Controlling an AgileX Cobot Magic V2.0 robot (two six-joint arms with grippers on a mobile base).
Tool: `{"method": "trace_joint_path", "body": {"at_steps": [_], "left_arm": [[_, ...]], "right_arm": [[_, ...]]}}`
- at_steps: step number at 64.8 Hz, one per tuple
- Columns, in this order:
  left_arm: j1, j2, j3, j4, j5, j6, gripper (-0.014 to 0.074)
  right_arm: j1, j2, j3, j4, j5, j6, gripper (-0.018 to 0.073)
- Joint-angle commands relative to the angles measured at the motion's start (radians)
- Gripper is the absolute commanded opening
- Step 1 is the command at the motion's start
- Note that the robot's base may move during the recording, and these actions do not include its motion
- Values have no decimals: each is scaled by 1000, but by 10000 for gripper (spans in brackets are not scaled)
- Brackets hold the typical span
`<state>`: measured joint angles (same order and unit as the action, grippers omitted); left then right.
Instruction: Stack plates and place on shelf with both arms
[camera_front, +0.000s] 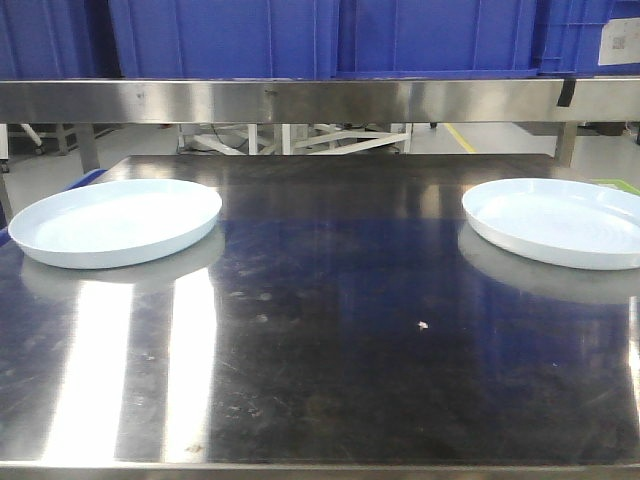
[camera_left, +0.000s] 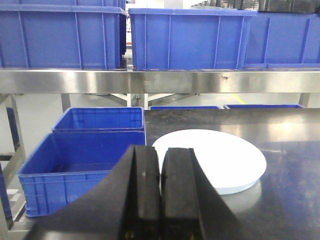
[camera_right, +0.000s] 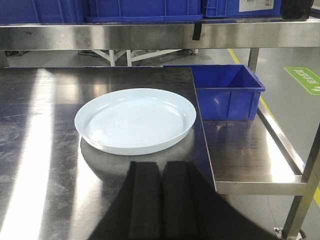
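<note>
Front-facing view: left plate (camera_front: 115, 222) and right plate (camera_front: 560, 220) well apart; wrist views: left gripper (camera_left: 160, 190), right gripper (camera_right: 162, 200) closed, empty; shallow pinch may slip off glossy rims

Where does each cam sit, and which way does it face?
Front: near side of the table, facing the shelf; sees left plate and right plate; no robot parts visible.
Left wrist: behind the shut left gripper, facing the left plate and blue bins.
Right wrist: behind the shut right gripper, facing the right plate.
Shared: front sees each wrist's plate.
</note>
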<state>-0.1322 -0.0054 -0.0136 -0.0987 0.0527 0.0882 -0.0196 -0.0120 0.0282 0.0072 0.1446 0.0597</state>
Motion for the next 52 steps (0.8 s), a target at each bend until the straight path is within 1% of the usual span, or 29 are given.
{"method": "trace_joint_path", "body": {"at_steps": [1,8,13,20,24,33,37,46,52], "left_arm": [[0,31,-78,-11,-64,-7,90],[0,107,-141,6,-64,-7,90],[0,194,-191,8,-64,-7,90],[0,343,-255,-24,-64,-7,90],[0,424,-291,-27,-64,-7,90],[0,657,-390,-67,-60,-7,90],[0,753,-441,-72,-53,-7,90],[0,960,-602,-72,45,-7,90],[2,1091,-729,-72,153,-7,90]], "right_arm": [[-3,-17,2,0,-82,-7,48],[-3,-17,2,0,-82,-7,48],[-3,-17,2,0,-82,-7,48],[-3,-17,2,0,-82,-7,48],[-3,-17,2,0,-82,-7,48],[-3,-17,2,0,-82,-7,48],[-3,-17,2,0,-82,-7,48],[-3,-17,2,0,-82,-7,48],[-3,-17,2,0,-82,-7,48]]}}
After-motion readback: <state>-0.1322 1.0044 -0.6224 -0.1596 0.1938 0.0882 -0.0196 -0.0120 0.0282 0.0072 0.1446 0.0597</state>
